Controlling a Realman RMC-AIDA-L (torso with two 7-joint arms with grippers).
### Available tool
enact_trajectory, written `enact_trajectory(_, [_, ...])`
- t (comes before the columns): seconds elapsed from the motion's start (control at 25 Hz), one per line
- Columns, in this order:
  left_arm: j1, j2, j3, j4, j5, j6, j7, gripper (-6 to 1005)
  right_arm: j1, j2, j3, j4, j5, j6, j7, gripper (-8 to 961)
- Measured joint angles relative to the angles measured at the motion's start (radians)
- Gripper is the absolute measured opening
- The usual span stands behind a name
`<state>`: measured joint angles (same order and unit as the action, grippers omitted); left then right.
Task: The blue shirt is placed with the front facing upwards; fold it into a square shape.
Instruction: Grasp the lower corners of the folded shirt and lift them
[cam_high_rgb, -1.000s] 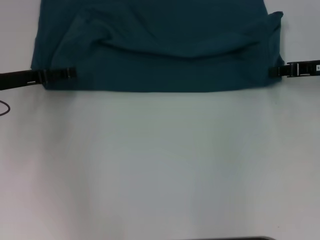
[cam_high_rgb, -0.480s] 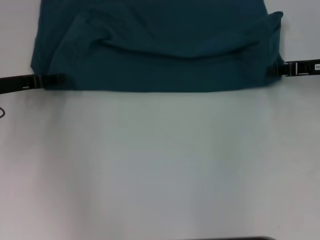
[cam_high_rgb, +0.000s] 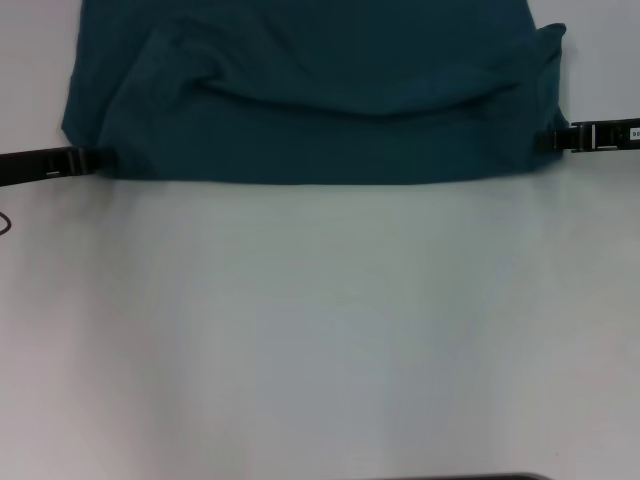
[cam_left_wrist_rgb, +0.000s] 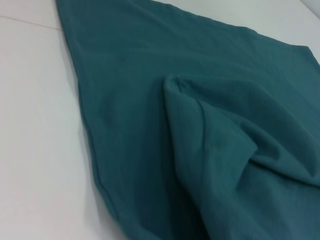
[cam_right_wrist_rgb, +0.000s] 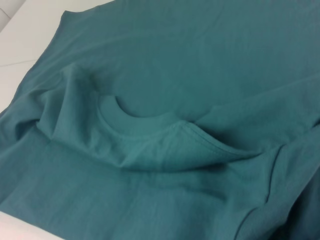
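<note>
My left gripper (cam_high_rgb: 100, 158) has slid off the shirt (cam_high_rgb: 310, 100) to its edge; I can't tell its jaw state. The folded shirt lies at the table's (cam_high_rgb: 320, 330) far side. Right gripper (cam_high_rgb: 545, 141) stays at the corner, grip unclear.

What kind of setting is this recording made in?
Probably a lab or test bench: a plain white table holds only the blue shirt, with the left pincer and right pincer at its sides.

The blue shirt (cam_high_rgb: 320, 100) is matt, soft knit cloth; the table (cam_high_rgb: 320, 330) smooth white.
</note>
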<state>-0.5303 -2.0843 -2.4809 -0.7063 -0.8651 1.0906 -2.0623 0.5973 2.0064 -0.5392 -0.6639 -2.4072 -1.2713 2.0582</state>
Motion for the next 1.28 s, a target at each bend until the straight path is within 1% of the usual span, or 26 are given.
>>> enact_trajectory(0.04, [-0.001, 0.0, 0.0, 0.0, 0.0, 0.0, 0.001, 316, -0.001, 0.0, 0.001, 0.0, 0.0, 0.0, -0.003, 32])
enact_trajectory(0.16, [-0.002, 0.001, 0.001, 0.001, 0.0, 0.004, 0.002, 106, -0.004, 0.0, 0.004, 0.001, 0.001, -0.005, -0.018, 32])
enact_trajectory(0.24, [0.0, 0.004, 0.0, -0.004, 0.0, 0.019, 0.001, 63, -0.011, 0.0, 0.005, 0.0, 0.001, -0.014, -0.026, 32])
enact_trajectory(0.36, [0.013, 0.006, -0.004, -0.038, 0.0, 0.085, -0.001, -1, -0.026, 0.001, 0.008, -0.008, 0.011, -0.04, -0.047, 32])
enact_trajectory(0.44, [0.023, 0.007, -0.007, -0.057, -0.002, 0.128, -0.001, -1, -0.039, -0.001, 0.01, -0.011, 0.027, -0.059, -0.062, 32])
enact_trajectory(0.64, [0.059, 0.014, -0.014, -0.102, -0.011, 0.212, -0.009, 0, -0.09, -0.013, 0.013, -0.025, 0.067, -0.113, -0.103, 32])
enact_trajectory(0.88, [0.093, 0.037, -0.022, -0.112, -0.012, 0.329, -0.015, -1, -0.164, -0.014, 0.018, -0.081, 0.07, -0.215, -0.146, 33])
enact_trajectory(0.96, [0.104, 0.044, -0.034, -0.114, -0.013, 0.392, -0.011, -1, -0.188, -0.015, 0.021, -0.088, 0.07, -0.256, -0.17, 33])
enact_trajectory(1.16, [0.13, 0.055, -0.049, -0.124, -0.013, 0.525, -0.006, -1, -0.242, -0.021, 0.053, -0.09, 0.07, -0.332, -0.239, 33])
enact_trajectory(1.28, [0.147, 0.06, -0.05, -0.127, -0.012, 0.574, -0.006, -1, -0.268, -0.025, 0.069, -0.089, 0.068, -0.366, -0.272, 33])
